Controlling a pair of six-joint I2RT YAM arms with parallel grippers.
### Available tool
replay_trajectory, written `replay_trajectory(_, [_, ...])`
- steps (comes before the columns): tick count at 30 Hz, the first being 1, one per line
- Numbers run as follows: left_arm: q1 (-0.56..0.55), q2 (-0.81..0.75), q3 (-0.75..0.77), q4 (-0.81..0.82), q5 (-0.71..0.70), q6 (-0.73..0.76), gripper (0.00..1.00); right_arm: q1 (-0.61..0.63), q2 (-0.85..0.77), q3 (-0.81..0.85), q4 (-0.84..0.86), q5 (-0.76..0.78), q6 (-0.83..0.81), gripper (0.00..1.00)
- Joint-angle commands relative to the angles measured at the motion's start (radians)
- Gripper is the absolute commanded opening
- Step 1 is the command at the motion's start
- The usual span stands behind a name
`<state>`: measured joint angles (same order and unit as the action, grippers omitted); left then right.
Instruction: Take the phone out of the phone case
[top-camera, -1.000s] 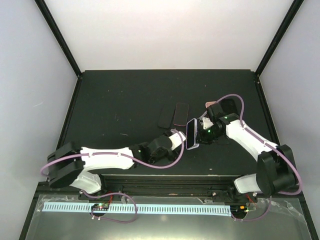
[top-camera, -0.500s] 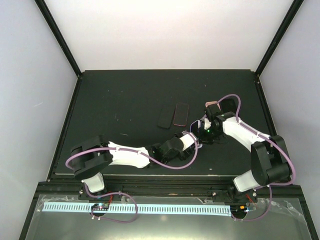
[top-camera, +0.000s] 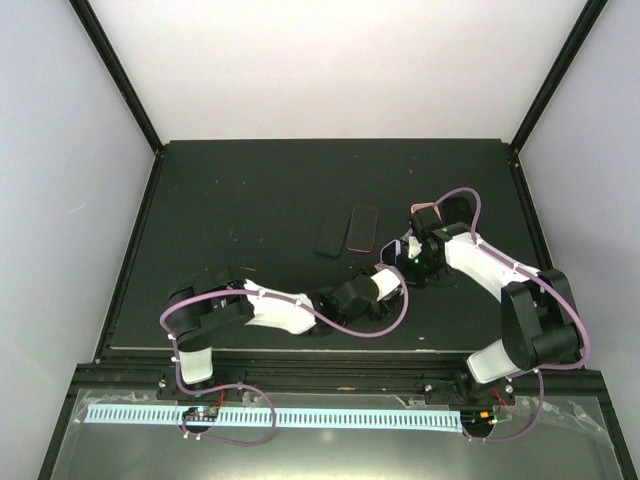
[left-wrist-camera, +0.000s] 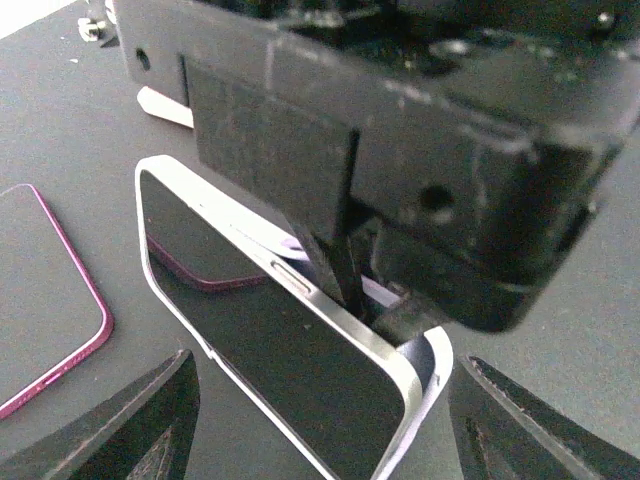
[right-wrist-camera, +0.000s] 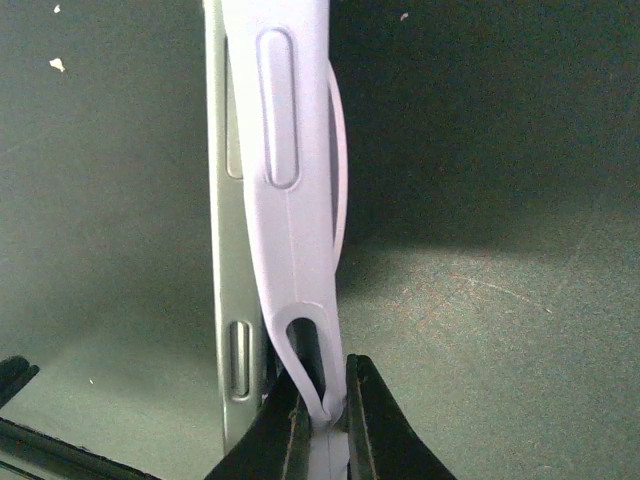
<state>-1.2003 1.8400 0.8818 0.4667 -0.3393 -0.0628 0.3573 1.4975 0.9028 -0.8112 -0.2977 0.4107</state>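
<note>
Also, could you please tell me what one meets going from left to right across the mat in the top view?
A black slab, pink-rimmed phone, lavender-cased phone, small pink object.

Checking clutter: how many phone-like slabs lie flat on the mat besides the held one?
2: a dark slab and a pink-edged slab beside it at the centre of the mat. A pinkish thing half-hidden by the right arm may be another.

The phone case (right-wrist-camera: 290, 150) is lilac, the phone (left-wrist-camera: 280, 350) silver-edged black.

left arm (top-camera: 275, 305) reached farther, phone (left-wrist-camera: 262, 332) lowered
</note>
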Motion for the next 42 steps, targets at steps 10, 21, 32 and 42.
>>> replay_trajectory(10, [-0.004,0.076,0.107,-0.043,-0.160,0.013,0.67,-0.006,-0.013,-0.021,0.070,-0.062,0.001,0.01])
replay_trajectory(21, [-0.002,0.050,0.051,-0.094,-0.439,0.086,0.54,-0.020,-0.038,-0.035,0.059,-0.142,-0.035,0.01])
replay_trajectory(32, [0.011,0.051,0.054,-0.080,-0.469,0.086,0.25,-0.020,-0.069,-0.038,0.041,-0.184,-0.052,0.01])
replay_trajectory(42, [0.013,-0.013,0.046,-0.097,-0.471,0.009,0.02,-0.019,-0.121,-0.039,0.057,-0.200,-0.087,0.01])
